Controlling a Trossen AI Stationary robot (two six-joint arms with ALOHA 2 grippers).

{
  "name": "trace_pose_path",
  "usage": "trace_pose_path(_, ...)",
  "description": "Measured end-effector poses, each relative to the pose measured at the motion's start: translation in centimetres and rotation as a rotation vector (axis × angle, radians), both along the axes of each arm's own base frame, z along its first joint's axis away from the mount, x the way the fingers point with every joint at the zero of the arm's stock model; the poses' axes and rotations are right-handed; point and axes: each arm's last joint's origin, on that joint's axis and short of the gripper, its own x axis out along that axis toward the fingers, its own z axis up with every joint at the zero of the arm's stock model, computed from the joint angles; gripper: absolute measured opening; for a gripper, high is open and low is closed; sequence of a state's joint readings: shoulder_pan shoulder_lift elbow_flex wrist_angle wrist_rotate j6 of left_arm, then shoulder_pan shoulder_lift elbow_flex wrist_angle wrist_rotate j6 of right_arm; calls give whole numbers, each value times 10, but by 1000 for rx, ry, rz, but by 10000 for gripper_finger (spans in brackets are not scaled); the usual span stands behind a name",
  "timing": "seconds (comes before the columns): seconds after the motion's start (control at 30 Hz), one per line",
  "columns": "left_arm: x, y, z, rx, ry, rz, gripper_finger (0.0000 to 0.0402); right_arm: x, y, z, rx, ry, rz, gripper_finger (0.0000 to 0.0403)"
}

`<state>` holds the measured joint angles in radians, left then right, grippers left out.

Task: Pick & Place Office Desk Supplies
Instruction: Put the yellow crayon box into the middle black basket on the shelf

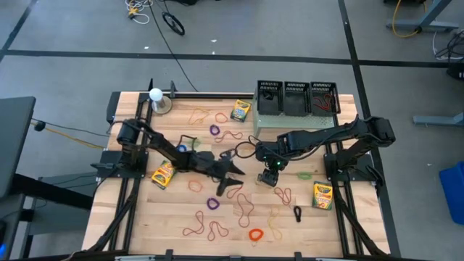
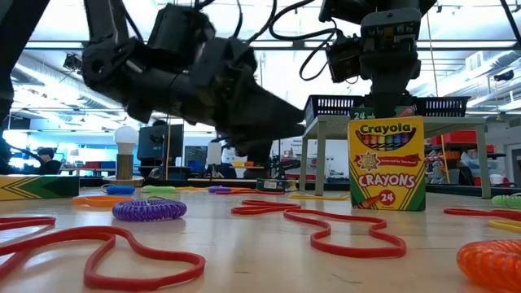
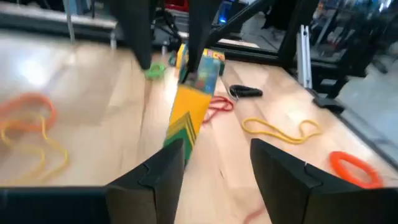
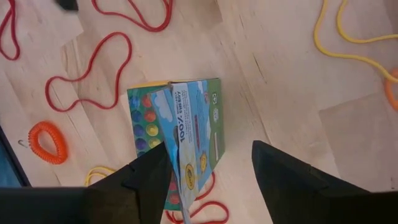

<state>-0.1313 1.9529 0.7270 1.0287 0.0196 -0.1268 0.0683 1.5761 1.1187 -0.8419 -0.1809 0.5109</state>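
A yellow-and-green crayon box (image 2: 387, 163) stands upright on its bottom end on the table, near the middle (image 1: 267, 179). My right gripper (image 4: 208, 168) hangs open right above it, pointing steeply down, one finger on each side of the box's top. My left gripper (image 3: 217, 180) is open and holds nothing. It reaches level from the table's left toward that box (image 3: 193, 106), a short way from it (image 1: 235, 180). Rubber bands and small rings lie scattered on the table. My right gripper's fingers straddle the top end of the upright crayon box (image 4: 186, 124) from above. One finger (image 4: 152, 171) stands close against the box's broad face. I cannot tell whether it touches. The box stands on the table on its own bottom end.
Other crayon boxes lie flat at the left (image 1: 163, 175), far middle (image 1: 241, 110) and right (image 1: 323, 195). Three black baskets on a pale green stand (image 1: 297, 98) fill the far right. A white ball on a base (image 1: 156, 94) stands far left. An orange ring (image 1: 255, 234) and red bands lie near the front.
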Motion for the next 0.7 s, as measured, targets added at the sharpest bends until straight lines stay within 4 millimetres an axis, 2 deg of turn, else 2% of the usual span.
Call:
trace_pose_path(0.13,18,2,2,32,-34,-34,229,0,0,0,-1,0,1,229)
trace_pose_path(0.27,38,9,-11,31,-22,-51,263,0,0,0,-1,-1,3,229)
trace_pose_path(0.4,58,8,-22,55,-30,-88,274,0,0,0,-4,-4,5,229)
trace_pose_path(0.53,67,7,-30,33,-25,-87,250,1,0,0,-3,-7,5,229)
trace_pose_path(0.7,69,7,-31,21,-20,-83,178,1,0,0,-13,-17,25,229)
